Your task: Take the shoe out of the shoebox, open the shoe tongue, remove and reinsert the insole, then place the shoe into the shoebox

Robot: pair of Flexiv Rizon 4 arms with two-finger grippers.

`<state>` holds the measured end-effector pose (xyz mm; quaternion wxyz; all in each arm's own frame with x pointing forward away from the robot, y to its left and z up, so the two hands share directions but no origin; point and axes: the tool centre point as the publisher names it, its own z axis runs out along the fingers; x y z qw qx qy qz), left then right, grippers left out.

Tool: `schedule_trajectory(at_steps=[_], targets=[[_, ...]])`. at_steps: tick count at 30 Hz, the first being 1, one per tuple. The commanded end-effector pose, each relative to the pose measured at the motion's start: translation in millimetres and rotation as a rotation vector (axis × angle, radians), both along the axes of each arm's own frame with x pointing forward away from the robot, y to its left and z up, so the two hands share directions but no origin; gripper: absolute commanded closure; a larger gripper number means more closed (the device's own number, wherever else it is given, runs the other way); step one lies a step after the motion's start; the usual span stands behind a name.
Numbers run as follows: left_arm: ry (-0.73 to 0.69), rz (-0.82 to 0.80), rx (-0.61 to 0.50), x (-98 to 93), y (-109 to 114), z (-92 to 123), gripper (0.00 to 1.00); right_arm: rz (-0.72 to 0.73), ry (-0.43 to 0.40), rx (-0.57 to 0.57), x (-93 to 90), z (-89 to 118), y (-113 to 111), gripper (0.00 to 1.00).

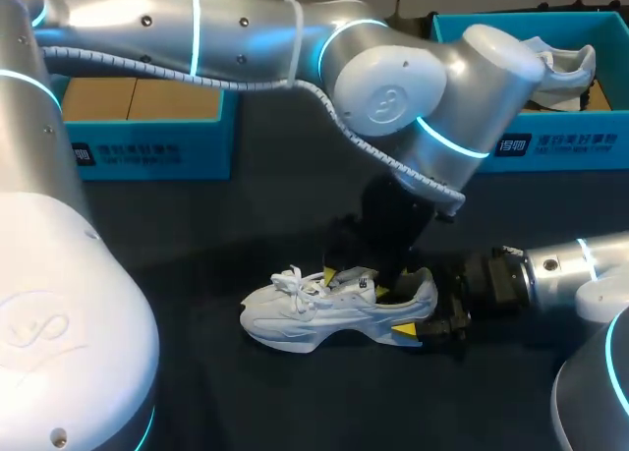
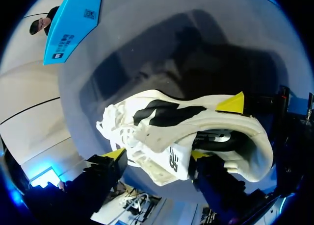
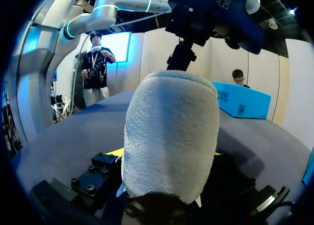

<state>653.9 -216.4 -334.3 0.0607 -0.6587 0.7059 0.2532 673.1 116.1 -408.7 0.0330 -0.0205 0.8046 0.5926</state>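
White sneaker [image 1: 334, 309] is laid on the dark table [image 1: 197, 235], heel clamped by the right gripper [image 3: 166, 152]. Left gripper [image 2: 157, 154] is positioned at the tongue [image 2: 172, 160]; its grip cannot be determined.

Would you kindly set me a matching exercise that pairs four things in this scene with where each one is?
Things:
1. left gripper
2. right gripper
3. shoe on the table
4. second shoe

Places:
A. inside the blue box at the far right
B. at the heel of the table's shoe
C. on the dark table, toe pointing to the robot's left
D. over the tongue and laces of the table's shoe

Pairs: 1-D, 2-B, 3-C, 4-A.
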Motion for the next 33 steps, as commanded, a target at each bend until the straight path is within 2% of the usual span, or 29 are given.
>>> schedule_trajectory(at_steps=[1,3,8,13,15,19,21,26,33], targets=[[0.002,-0.002,-0.016,-1.1,7.6,7.6,0.39,0.000,0.001,-0.005,-2.3,-0.5,1.6,1.00],[-0.001,-0.005,-0.026,-1.8,9.2,9.7,0.50,0.000,0.001,-0.005,-2.3,-0.5,1.6,1.00],[-0.013,0.001,-0.050,-2.5,12.2,12.9,0.58,0.000,0.001,-0.005,-2.3,-0.5,1.6,1.00],[-0.028,-0.008,-0.093,-4.3,14.7,17.8,0.60,0.000,0.001,-0.005,-2.3,-0.5,1.6,1.00],[-0.036,-0.006,-0.108,-4.4,14.9,18.8,0.71,0.000,0.001,-0.005,-2.3,-0.5,1.6,1.00],[-0.034,-0.006,-0.148,-4.0,16.0,21.3,0.85,0.000,0.001,-0.005,-2.3,-0.5,1.6,1.00],[-0.037,-0.001,-0.172,-4.8,19.5,23.6,1.00,0.000,0.001,-0.005,-2.3,-0.5,1.6,1.00],[-0.005,0.031,-0.286,-2.4,29.0,31.8,1.00,0.000,0.001,-0.005,-2.3,-0.5,1.6,1.00],[-0.094,0.072,-0.523,-4.2,53.2,42.3,1.00,0.000,0.001,-0.005,-2.3,-0.5,1.6,1.00]])
